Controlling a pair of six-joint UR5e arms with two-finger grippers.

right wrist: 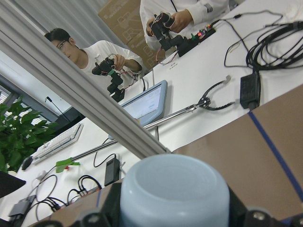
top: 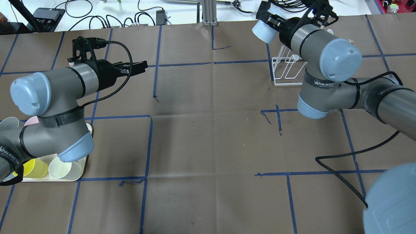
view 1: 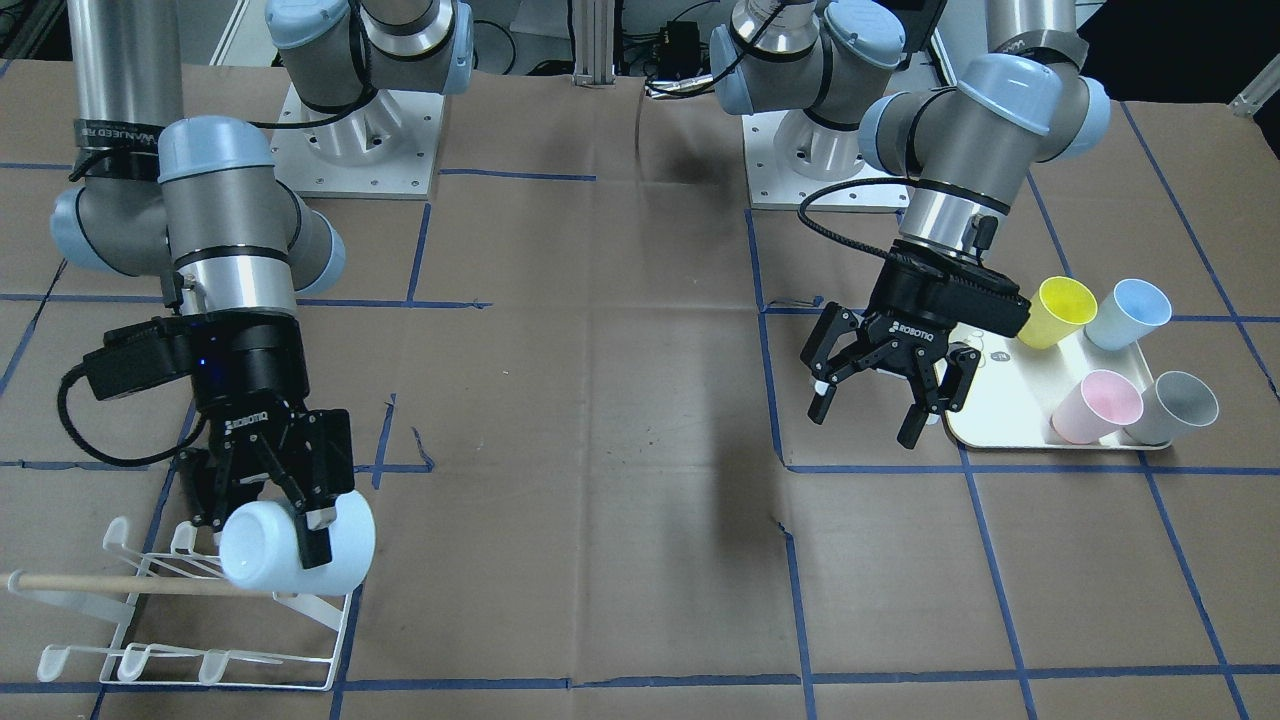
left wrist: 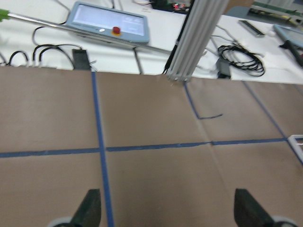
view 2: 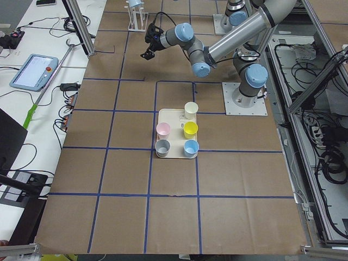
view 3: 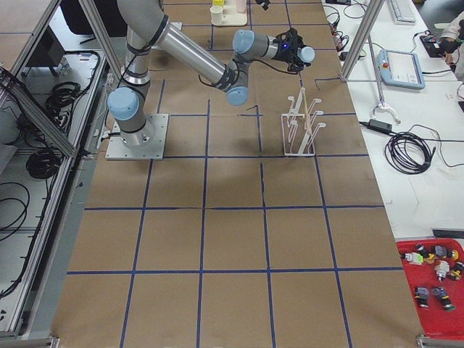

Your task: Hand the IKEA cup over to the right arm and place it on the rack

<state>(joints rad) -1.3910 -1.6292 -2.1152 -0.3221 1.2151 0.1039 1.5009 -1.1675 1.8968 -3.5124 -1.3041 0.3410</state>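
My right gripper (view 1: pixel 265 530) is shut on the pale-blue IKEA cup (view 1: pixel 300 545). The cup is held on its side high above the table, clear of the white wire rack (view 1: pixel 230 640). The overhead view shows the cup (top: pixel 264 31) beyond the rack (top: pixel 287 70). The right wrist view shows the cup's base (right wrist: pixel 175 194) between the fingers. My left gripper (view 1: pixel 870 420) is open and empty, hanging over the table beside the cream tray (view 1: pixel 1000 425). Its fingers (left wrist: pixel 90 208) stand wide apart in the left wrist view.
The cream tray holds a yellow cup (view 1: pixel 1060 310), a blue cup (view 1: pixel 1130 312), a pink cup (view 1: pixel 1100 405) and a grey cup (view 1: pixel 1175 408). An aluminium post (top: pixel 208 13) stands at the table's far edge. Operators sit beyond it (right wrist: pixel 94 52).
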